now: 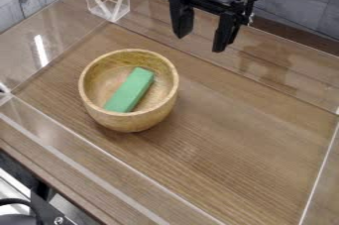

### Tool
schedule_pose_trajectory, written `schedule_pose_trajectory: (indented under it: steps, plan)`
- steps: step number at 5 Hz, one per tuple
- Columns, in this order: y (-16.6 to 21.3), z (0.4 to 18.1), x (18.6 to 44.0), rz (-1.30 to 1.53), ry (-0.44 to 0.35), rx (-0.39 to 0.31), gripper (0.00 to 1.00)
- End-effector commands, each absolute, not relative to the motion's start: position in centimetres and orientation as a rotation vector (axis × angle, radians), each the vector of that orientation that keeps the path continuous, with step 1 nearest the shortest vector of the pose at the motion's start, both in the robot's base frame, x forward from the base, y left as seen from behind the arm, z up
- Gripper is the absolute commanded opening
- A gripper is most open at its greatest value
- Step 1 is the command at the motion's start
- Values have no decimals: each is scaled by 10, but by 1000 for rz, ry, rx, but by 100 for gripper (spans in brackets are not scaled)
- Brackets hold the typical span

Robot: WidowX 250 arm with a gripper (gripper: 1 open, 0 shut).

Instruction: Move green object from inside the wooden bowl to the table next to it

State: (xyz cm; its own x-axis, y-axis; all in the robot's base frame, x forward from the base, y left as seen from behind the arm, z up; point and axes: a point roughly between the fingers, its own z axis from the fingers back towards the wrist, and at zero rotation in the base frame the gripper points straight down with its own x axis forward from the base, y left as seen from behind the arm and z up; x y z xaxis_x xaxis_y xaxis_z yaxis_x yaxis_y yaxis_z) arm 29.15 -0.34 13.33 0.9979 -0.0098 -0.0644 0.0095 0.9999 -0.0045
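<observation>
A bright green block (130, 90) lies tilted inside the round tan wooden bowl (93, 105), which stands on the left half of the brown wood-grain table (239, 140). My black gripper (201, 29) hangs above the table's far side, up and to the right of the bowl, well apart from it. Its fingers (223, 33) point down and stand open with nothing between them.
Low clear acrylic walls (322, 174) border the tabletop on all sides. A clear folded acrylic piece (106, 3) stands at the back left corner. Bare wood-grain surface lies to the right of the bowl and in front of it.
</observation>
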Motion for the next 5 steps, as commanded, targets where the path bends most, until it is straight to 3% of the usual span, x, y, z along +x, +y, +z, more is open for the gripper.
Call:
schedule_pose_trajectory:
  steps: [1, 3, 4, 5]
  plan:
    - [9, 132, 284, -30, 77, 1, 100]
    - [53, 114, 247, 12, 21, 30, 100]
    - [71, 103, 239, 33, -9, 35, 100]
    - [63, 96, 243, 76, -42, 39, 100]
